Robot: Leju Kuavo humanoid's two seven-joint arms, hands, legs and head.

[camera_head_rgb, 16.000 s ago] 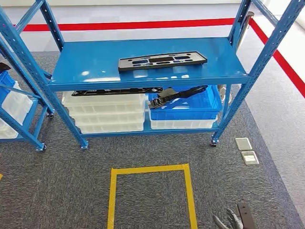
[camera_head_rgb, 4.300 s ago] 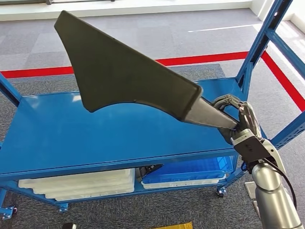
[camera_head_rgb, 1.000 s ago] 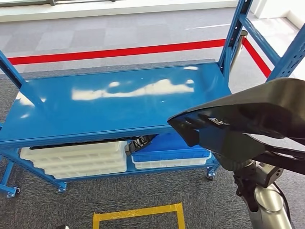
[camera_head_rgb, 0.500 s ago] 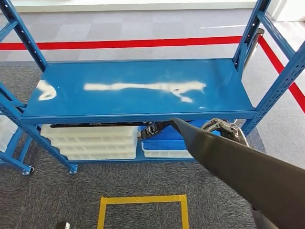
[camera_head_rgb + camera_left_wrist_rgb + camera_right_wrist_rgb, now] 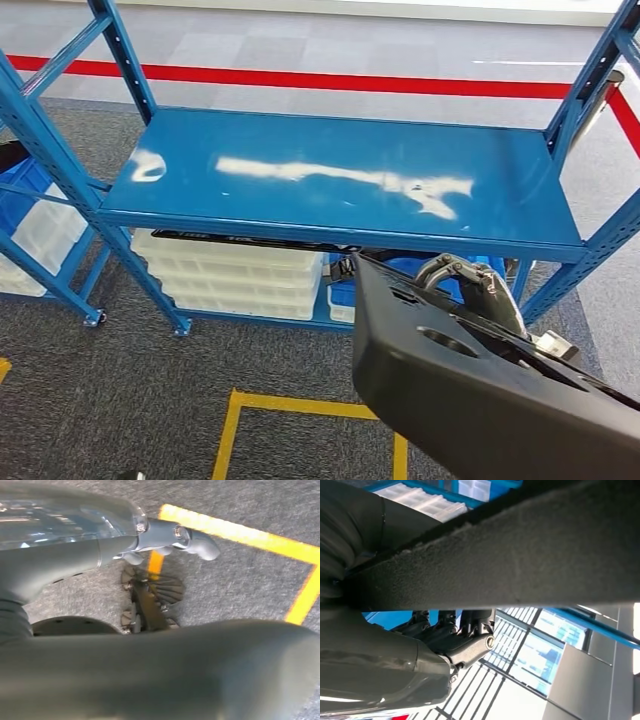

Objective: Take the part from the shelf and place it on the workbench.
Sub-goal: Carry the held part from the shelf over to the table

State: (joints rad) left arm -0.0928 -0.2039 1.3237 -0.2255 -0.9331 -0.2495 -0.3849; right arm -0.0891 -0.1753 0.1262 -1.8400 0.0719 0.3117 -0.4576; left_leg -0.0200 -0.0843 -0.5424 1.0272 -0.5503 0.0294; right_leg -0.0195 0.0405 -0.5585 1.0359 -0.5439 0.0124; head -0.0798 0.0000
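Note:
The black plastic part (image 5: 483, 390) is long and flat, with cut-outs in its face. It hangs low at the right in the head view, off the blue shelf (image 5: 340, 180), whose upper board is bare. My right hand (image 5: 472, 288) grips it from behind near its upper edge, fingers curled over the rim. In the right wrist view the part (image 5: 527, 555) crosses the picture as a dark band, with the hand's fingers (image 5: 444, 625) wrapped against it. My left hand (image 5: 177, 535) hangs over the carpet with its fingers stretched out and holds nothing.
On the shelf's lower level lie stacked white trays (image 5: 234, 275), a blue bin (image 5: 343, 295) and another black part (image 5: 226, 238). A yellow tape square (image 5: 302, 405) marks the grey carpet in front. A second blue rack (image 5: 30, 130) stands at the left; red floor tape (image 5: 340, 80) runs behind.
The whole picture has shifted, so the camera moved. The part in my right hand has swung from edge-on to showing its cut-out face, still low at the right. The hold has stayed the same.

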